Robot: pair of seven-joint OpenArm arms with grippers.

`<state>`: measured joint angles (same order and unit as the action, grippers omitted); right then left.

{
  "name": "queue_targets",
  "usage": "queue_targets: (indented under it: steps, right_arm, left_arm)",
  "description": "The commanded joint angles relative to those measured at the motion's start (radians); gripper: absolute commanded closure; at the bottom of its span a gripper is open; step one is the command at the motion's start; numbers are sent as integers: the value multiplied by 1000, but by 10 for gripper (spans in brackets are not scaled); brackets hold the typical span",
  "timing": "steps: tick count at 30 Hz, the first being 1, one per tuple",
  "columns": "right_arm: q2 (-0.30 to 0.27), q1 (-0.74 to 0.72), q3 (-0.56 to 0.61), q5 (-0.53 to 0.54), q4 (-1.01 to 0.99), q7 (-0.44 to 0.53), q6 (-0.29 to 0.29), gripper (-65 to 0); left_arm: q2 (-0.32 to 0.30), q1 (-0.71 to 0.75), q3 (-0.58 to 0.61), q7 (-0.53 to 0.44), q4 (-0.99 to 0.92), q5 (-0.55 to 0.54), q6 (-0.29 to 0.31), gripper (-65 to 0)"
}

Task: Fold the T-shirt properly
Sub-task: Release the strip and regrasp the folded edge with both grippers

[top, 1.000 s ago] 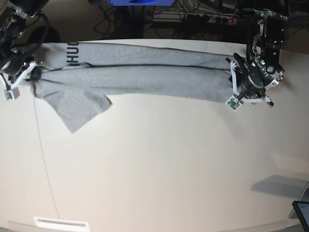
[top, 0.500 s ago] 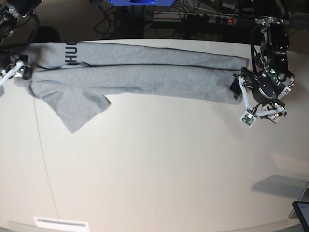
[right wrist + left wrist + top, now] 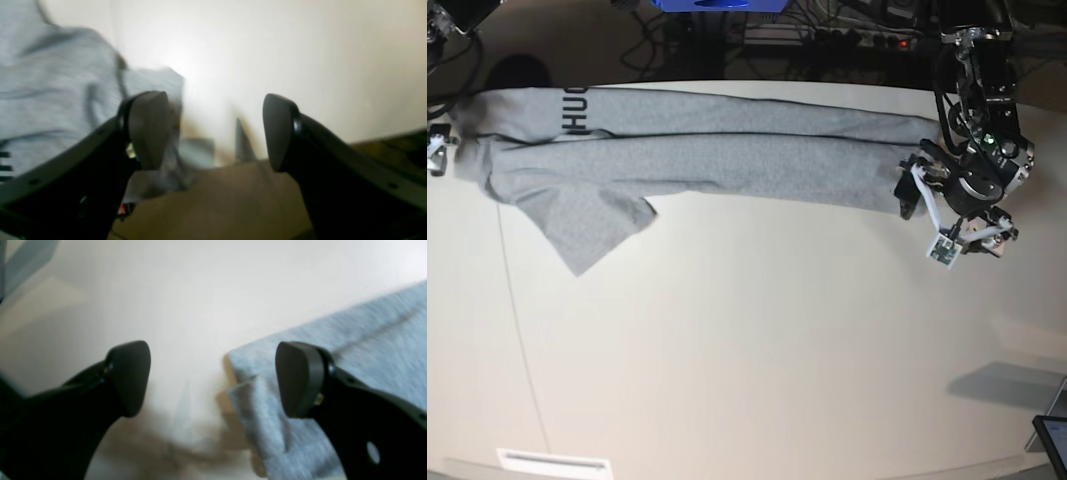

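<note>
Item: T-shirt, heather grey, lying as a long folded band across the far side of the bench; one sleeve splays toward the near left (black lettering shows at the left end).

Left hand: jaws spread wide, gripping nothing, one finger over the shirt's end edge.

Right hand: jaws apart, empty, beside the shirt's other end.

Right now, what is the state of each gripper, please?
Left gripper: open, holding nothing; the T-shirt corner lies below it.
Right gripper: open, holding nothing.
</note>
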<state>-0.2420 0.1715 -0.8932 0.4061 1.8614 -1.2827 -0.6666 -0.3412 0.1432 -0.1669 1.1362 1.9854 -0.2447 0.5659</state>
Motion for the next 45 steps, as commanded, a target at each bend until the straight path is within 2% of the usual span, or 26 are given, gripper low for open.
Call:
queue_targets:
  steps: [1,5,7,8,9,12,13,14,16,19,21,23,28,32,36,42,45]
  right_arm:
    - [-16,-11,-13,7,17,22,-6,-429]
    - [-15,35,52,18,67,114,-32,-424]
    - [-15,78,138,14,122,177,-32,-422]
    - [-15,95,168,12,131,205,-32,-421]
    - [-15,115,197,12,131,239,-32,-421]
    - [-15,187,246,10,131,346,-32,-414]
    - [-15,216,274,10,129,395,-32,-389]
    - [-15,245,300,10,129,449,-32,-338]
    - [-15,300,345,-11,128,544,-32,-200]
    - [0,326,401,-134,126,611,-32,0]
    - [40,326,440,-258,122,621,-32,-16]
    - [74,319,461,-367,114,621,-32,-1]
    - [160,288,484,-537,99,616,-32,0]
    - [185,285,484,-542,59,616,-32,0]
    - [186,271,483,-542,8,614,-32,0]
    - [186,225,483,-542,-88,618,-32,0]
    - [181,199,483,-542,-133,618,-32,0]
  left_arm:
    - [-5,-12,-21,-17,25,-9,-4,-574]
    - [44,12,-18,-86,55,-11,1,-571]
    - [73,62,-21,-167,55,-11,50,-544]
    - [89,78,-21,-213,55,-9,76,-506]
    - [107,100,-26,-264,51,0,95,-438]
    - [129,160,-30,-384,45,2,102,-212]
    - [130,180,-32,-424,38,2,102,-109]
    - [132,198,-33,-468,32,2,101,0]
    - [132,230,-35,-565,22,5,101,0]
    - [152,272,-44,-704,22,58,101,0]
    - [178,296,-46,-792,16,109,101,0]
    - [195,307,-38,-818,1,156,101,0]
    - [232,309,-33,-732,-25,221,101,0]
    - [238,307,-33,-648,-36,226,101,0]
    - [235,295,-33,-609,-105,227,101,0]
    - [216,238,-35,-612,-298,230,101,0]
    - [212,200,-36,-615,-364,279,101,0]
